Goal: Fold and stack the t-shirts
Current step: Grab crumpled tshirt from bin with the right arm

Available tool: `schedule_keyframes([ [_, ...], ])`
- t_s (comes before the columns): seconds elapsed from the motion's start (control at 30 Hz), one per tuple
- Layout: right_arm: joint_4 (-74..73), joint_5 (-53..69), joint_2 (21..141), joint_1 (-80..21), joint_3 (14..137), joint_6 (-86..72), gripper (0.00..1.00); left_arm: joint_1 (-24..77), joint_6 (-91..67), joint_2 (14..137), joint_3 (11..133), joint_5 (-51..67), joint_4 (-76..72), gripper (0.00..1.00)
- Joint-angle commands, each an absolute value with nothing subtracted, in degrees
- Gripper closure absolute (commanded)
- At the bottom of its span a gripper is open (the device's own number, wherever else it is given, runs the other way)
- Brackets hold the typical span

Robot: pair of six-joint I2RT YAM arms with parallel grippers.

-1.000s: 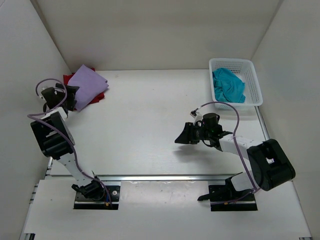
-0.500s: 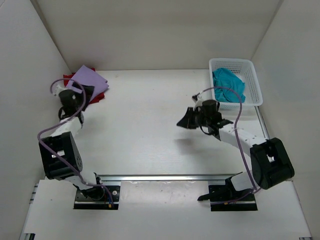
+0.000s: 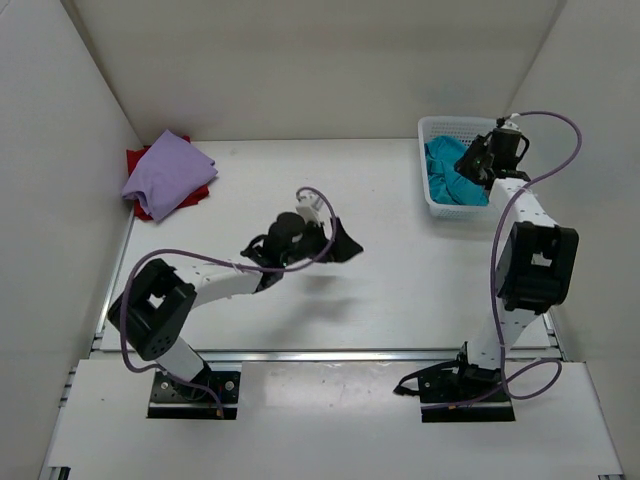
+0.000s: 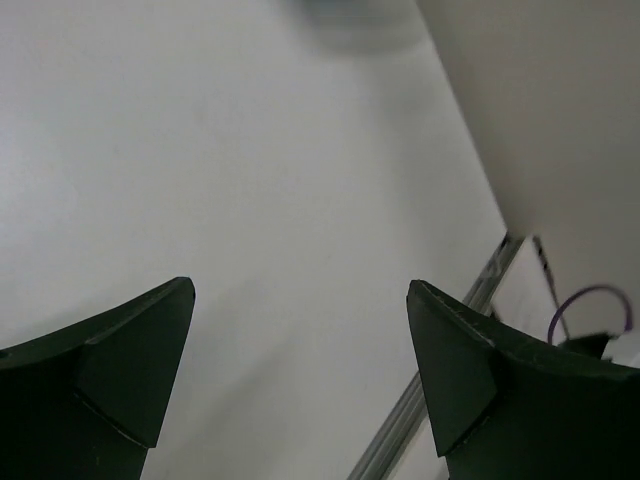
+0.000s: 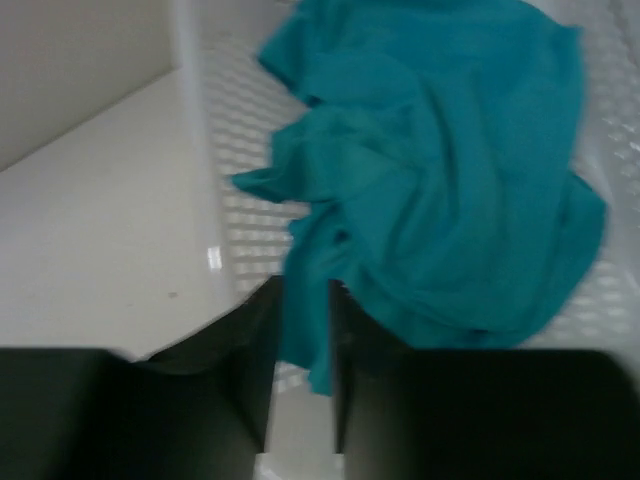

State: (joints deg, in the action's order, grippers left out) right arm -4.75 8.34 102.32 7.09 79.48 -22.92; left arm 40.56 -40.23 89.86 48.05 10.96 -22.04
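Shirts lay in two places on the white table [image 3: 400,290]. At the far left corner the lavender shirt [image 3: 167,172] sat folded on top of the red shirt [image 3: 137,159], whose edges showed beneath it. At the far right the teal shirt [image 3: 452,178] lay crumpled in the white mesh basket [image 3: 505,150].

The left arm reached across the middle of the table. The left gripper [image 3: 345,245] hung above bare surface with its jaws spread wide and nothing between them, well apart from every shirt. The wrist view showed the same spread jaws of the left gripper [image 4: 300,300] over plain white tabletop.

The right arm stretched up to the basket, and the right gripper [image 3: 472,162] hung over its near left part, above the teal cloth. Seen from the wrist, the right gripper [image 5: 303,300] had its fingers [image 5: 240,380] close together with a narrow slot between them. A hanging fold of the teal shirt [image 5: 450,180] showed in that slot, beside the basket [image 5: 235,130] wall. Whether the jaws actually pinched the fold could not be told.
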Motion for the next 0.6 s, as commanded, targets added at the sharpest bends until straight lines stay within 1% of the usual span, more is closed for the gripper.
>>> schedule_keyframes([
  [0.0, -11.42, 3.62, 106.16, 8.52, 84.01, -16.28, 0.69, 44.89, -37.01, 91.14, 42.64, 13.7, -23.65, 0.02],
  [0.03, -11.86, 2.99, 107.82, 9.05, 85.59, -14.52, 0.59, 46.3, -37.26, 91.14, 40.71, 14.58, -23.99, 0.01],
  [0.07, -12.91, 2.81, 108.97, 9.23, 86.91, -13.81, 0.51, 46.93, -37.35, 90.88, 39.82, 14.68, -24.52, 0.01],
  [0.13, -17.2, 1.06, 113.88, 8.88, 92.61, -10.65, 0.42, 48.77, -37.53, 90.35, 35.62, 15.73, -26.01, 0.02],
  [0.23, -21.87, 0.27, 120.03, 8.27, 99.64, -8.53, 0.41, 49.22, -38.58, 89.39, 31.92, 17.48, -28.2, 0.01],
  [0.33, -22.24, -0.8, 123.65, 8.08, 102.73, -8.35, 0.41, 48.78, -41.13, 88.86, 28.22, 17.5, -31.54, 0.02],
  [0.4, -22.59, -0.53, 125.15, 8.44, 104.58, -9.49, 0.46, 48.6, -41.04, 88.51, 27.07, 17.58, -31.82, 0.02],
  [0.43, -22.41, -0.44, 126.37, 8.52, 105.98, -9.93, 0.53, 48.34, -41.04, 88.33, 27.16, 17.84, -31.73, 0.02],
  [0.47, -23.11, 1.91, 127.69, 8.87, 107.74, -10.37, 0.61, 47.9, -40.7, 88.07, 27.25, 18.02, -31.38, 0.01],
  [0.5, -23.99, 2.54, 129.01, 8.88, 109.06, -10.46, 0.81, 47.99, -40.43, 87.98, 27.33, 18.02, -30.59, 0.01],
  [0.53, -25.04, 2.81, 129.46, 8.88, 111.33, -10.81, 0.91, 48.08, -40.43, 87.37, 27.33, 17.76, -30.59, 0.01],
  [0.57, -25.57, 1.42, 129.38, 8.79, 112.58, -10.98, 0.99, 47.9, -40.43, 86.41, 27.25, 17.32, -30.15, 0.02],
])
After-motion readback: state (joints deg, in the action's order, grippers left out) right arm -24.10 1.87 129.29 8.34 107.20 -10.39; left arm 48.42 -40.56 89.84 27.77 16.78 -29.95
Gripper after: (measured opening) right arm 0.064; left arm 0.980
